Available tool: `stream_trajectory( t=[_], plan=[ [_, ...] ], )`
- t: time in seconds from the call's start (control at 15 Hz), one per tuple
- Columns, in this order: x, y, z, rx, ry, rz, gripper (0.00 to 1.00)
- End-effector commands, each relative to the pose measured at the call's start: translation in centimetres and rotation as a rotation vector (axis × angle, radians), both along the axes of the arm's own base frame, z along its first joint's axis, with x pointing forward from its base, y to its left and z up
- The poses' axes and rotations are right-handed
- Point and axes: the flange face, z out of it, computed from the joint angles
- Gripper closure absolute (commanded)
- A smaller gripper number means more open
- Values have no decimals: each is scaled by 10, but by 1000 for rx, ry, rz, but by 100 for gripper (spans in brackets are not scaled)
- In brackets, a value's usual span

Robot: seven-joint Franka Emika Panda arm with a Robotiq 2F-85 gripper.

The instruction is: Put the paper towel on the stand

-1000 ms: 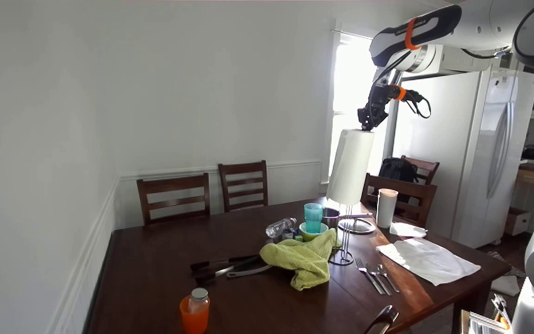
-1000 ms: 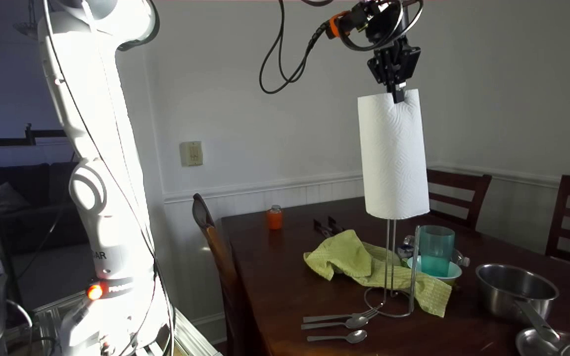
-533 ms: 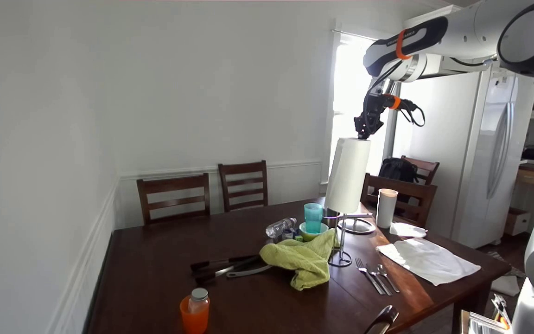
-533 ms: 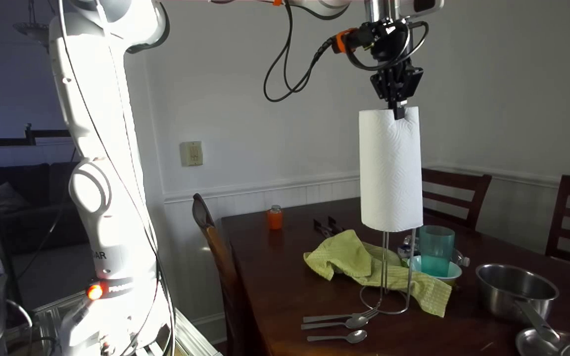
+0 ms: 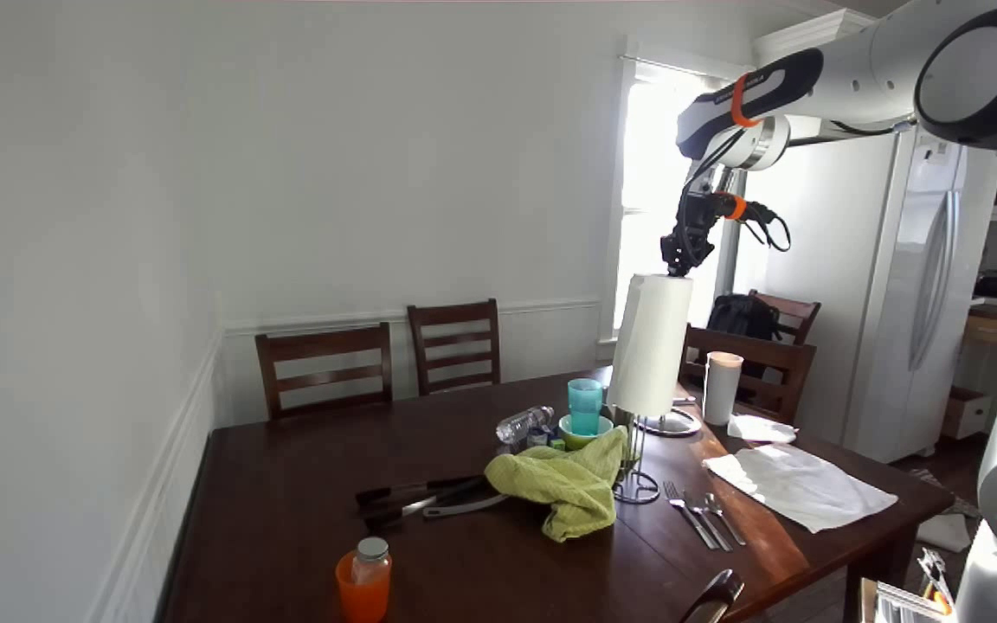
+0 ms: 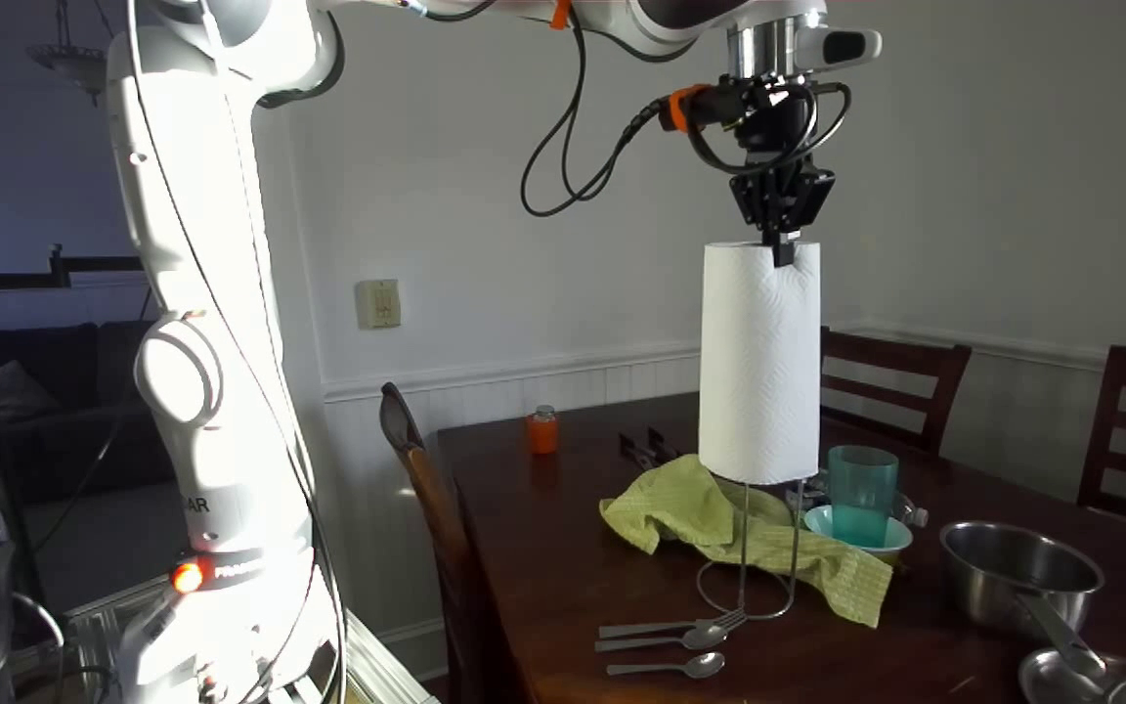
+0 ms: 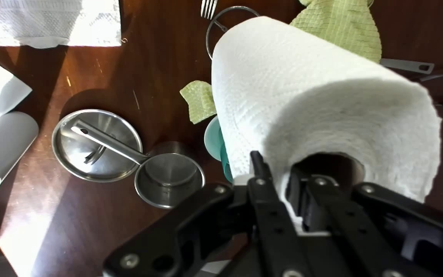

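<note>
Background: a pale wall (image 5: 377, 173) is rising behind the dark table (image 5: 273, 493), with a bright window (image 5: 654, 173) showing beside a white fridge (image 5: 819, 285).
Gripper (image 7: 277, 171): pointing downward, it is pinching the roll (image 6: 760, 362) by its upper rim, one finger sitting inside the core and the other pressing the outer face (the paper is puckering there).
Roll: it is hanging nearly upright above the stand (image 6: 744, 548), its lower end well apart from the table.
Stand: its ring base is resting on the table, and its upright wires are running up to the roll's lower edge in both exterior views; the roll is hiding their tops, so whether they are entering the core cannot be told.
Cloth (image 6: 680, 504): green and crumpled, it is lying just beside the stand.
Cutlery (image 6: 651, 642): metal pieces are lying side by side near the ring base.
Bowl (image 5: 581, 441): it is holding a teal cup (image 5: 585, 402); a clear bottle (image 5: 520, 426) is lying near it.
Pot (image 7: 169, 181): it is standing with its handle reaching over a lid (image 7: 110, 165).
Sheets (image 5: 801, 484): white ones are lying near a pale canister (image 5: 722, 394).
Jar (image 5: 371, 562): it is standing in an orange cup (image 5: 364, 601), well apart from the roll.
Chairs (image 5: 325, 343): wooden ones are standing along the table's edge.
</note>
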Motion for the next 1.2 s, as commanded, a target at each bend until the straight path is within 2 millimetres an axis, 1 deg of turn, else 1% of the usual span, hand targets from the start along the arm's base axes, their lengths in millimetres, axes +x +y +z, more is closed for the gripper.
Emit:
stream_trajectory(
  t=[0.0, 0.13, 0.47, 0.53, 0.87, 1.13],
  plan=[
    [-3, -2, -8, 18, -17, 13, 53],
    [-3, -1, -10, 20, -14, 15, 41],
    [-2, 3, -4, 22, -22, 18, 5],
    [-4, 5, 0, 26, -20, 13, 1],
    [-14, 20, 22, 17, -11, 18, 0],
    [-32, 34, 37, 17, 5, 35, 0]
  ],
)
